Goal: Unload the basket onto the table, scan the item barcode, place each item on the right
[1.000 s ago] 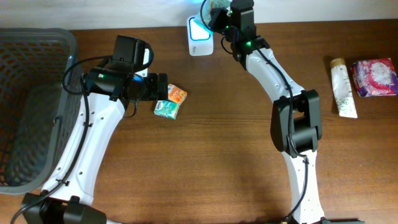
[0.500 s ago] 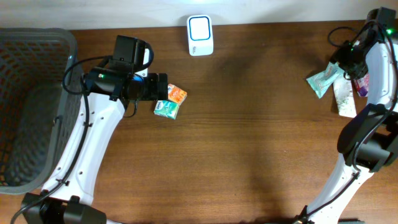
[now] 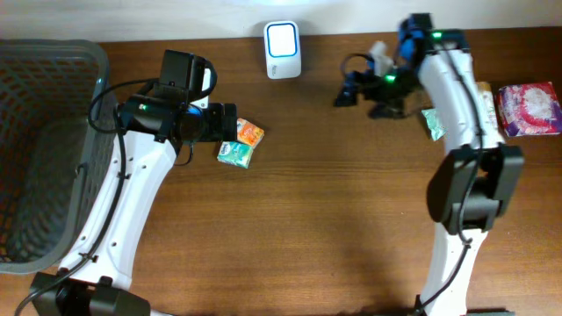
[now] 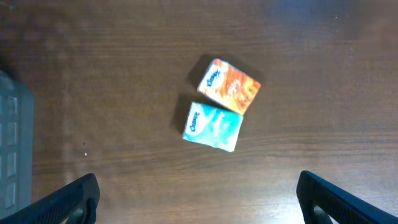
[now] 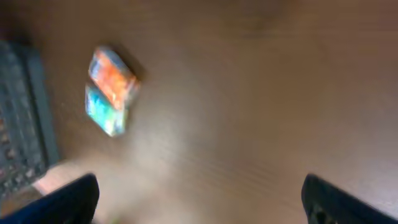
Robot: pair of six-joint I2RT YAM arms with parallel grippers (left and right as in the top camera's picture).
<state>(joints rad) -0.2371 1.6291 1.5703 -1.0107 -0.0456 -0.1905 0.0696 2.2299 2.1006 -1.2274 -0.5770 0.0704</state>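
Targets: orange Kleenex pack [image 4: 229, 86] and teal Kleenex pack [image 4: 212, 126], flat on the tabletop [image 3: 307, 219], touching along one long side. Lie just ahead of the left end effector [image 3: 230, 123], spread wide and empty. Long axes slanted, roughly along the line between its fingers, so probably calls for a wrist turn before closing. Right end effector [image 3: 356, 81], also spread and empty, hangs well apart, right of the scanner [image 3: 283, 50]; left arm clearly nearer.
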